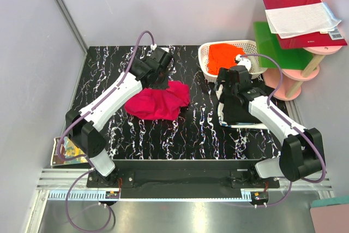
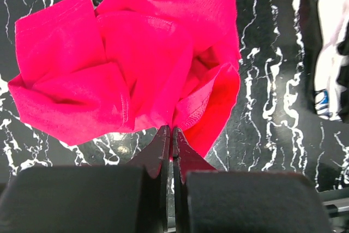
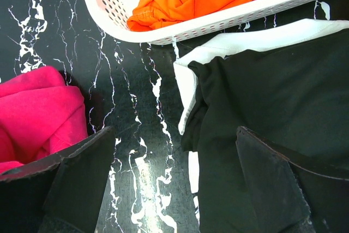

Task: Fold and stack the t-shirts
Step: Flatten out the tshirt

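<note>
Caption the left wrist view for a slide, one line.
Left gripper pinches the edge of a crumpled pink t-shirt on the black marbled table.

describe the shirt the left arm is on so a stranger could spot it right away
On the black marbled table, look left of centre, at the tips of the left gripper. There lies a crumpled pink t-shirt, pinched at its edge by the gripper. Its bright pink sets it apart from the orange shirt in the white basket and the black shirt at right.
</note>
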Tool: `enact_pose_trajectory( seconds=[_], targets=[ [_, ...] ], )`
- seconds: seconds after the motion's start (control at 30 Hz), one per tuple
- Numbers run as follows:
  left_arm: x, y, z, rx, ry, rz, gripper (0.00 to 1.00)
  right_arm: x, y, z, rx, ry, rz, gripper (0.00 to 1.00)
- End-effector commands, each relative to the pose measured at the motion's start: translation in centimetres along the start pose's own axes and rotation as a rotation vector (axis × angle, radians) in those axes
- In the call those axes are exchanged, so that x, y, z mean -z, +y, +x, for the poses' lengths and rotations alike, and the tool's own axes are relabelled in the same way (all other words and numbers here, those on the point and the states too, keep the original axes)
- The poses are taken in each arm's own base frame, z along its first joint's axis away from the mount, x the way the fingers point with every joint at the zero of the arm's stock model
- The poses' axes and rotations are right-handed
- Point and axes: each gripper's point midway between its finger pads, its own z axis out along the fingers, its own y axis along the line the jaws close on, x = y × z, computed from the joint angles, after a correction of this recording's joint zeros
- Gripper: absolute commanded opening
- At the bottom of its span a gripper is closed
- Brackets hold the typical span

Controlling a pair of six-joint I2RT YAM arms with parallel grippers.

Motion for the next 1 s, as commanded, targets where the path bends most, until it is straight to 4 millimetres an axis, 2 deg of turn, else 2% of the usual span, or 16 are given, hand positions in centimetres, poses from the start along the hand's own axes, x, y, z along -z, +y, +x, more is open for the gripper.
enact_pose_trajectory(
  seconds=[0.0, 0.07, 0.13, 0.17, 0.2, 0.27, 0.47, 0.5, 0.53, 0.6, 0.63, 0.7, 0.73, 0.8, 0.83, 0.97],
  targets=[
    [-0.6, 1.0, 0.0, -0.027, -0.016, -0.052, 0.0, -0.1, 0.5, -1.1, -0.017, -0.038, -0.018, 1.0],
    [-1.4, 1.9, 0.5, -0.028, -0.006, -0.097, 0.01, -0.2, 0.4, -0.9, -0.015, -0.033, -0.015, 1.0],
    [-1.9, 2.6, 1.0, -0.032, 0.002, -0.134, 0.23, -0.4, 0.4, -0.6, -0.014, -0.028, -0.013, 1.0],
    [-2.1, 2.8, 1.0, -0.03, 0.0, -0.143, 0.45, -0.4, 0.3, -0.5, -0.013, -0.025, -0.012, 1.0],
    [-2.2, 3.0, 1.1, -0.03, 0.0, -0.151, 0.8, -0.5, 0.3, -0.5, -0.011, -0.024, -0.011, 1.0],
    [-2.2, 3.5, 1.1, -0.035, -0.009, -0.174, 0.99, -0.5, 0.3, -0.6, -0.009, -0.028, -0.008, 1.0],
    [-4.0, 6.2, 3.0, -0.031, -0.042, -0.293, 0.99, -0.9, 0.3, -0.3, -0.01, -0.02, -0.009, 1.0],
    [-4.6, 6.2, 2.5, 0.005, -0.107, -0.292, 0.99, -0.9, 0.3, -0.3, -0.013, -0.02, -0.008, 1.0],
    [-6.0, 7.7, 5.4, -0.002, -0.081, -0.328, 0.99, -1.1, 0.2, 0.0, -0.012, -0.016, 0.0, 1.0],
    [-6.2, 7.2, 4.4, 0.069, -0.233, -0.248, 0.99, -1.2, 0.1, 0.3, -0.011, -0.011, 0.0, 1.0],
    [-7.4, 8.7, 7.6, 0.061, -0.212, -0.268, 0.99, -1.4, 0.0, 0.6, -0.008, -0.006, 0.004, 1.0],
    [-6.8, 8.3, 6.4, 0.13, -0.37, -0.194, 0.99, -1.6, -0.2, 1.0, -0.002, -0.005, 0.009, 1.0],
    [-7.8, 9.9, 9.5, 0.111, -0.36, -0.219, 0.99, -1.9, -0.4, 1.3, 0.002, -0.003, 0.017, 1.0],
    [-7.1, 9.6, 8.6, 0.152, -0.498, -0.142, 0.99, -2.3, -0.5, 1.9, 0.0, 0.002, 0.015, 1.0],
    [-8.2, 10.7, 11.6, 0.132, -0.47, -0.151, 0.99, -2.6, -0.4, 2.3, 0.002, 0.012, 0.007, 1.0],
    [-9.2, 10.6, 13.7, 0.148, -0.478, -0.105, 0.99, -3.3, 0.0, 3.1, 0.007, 0.038, -0.007, 1.0]
  ],
)
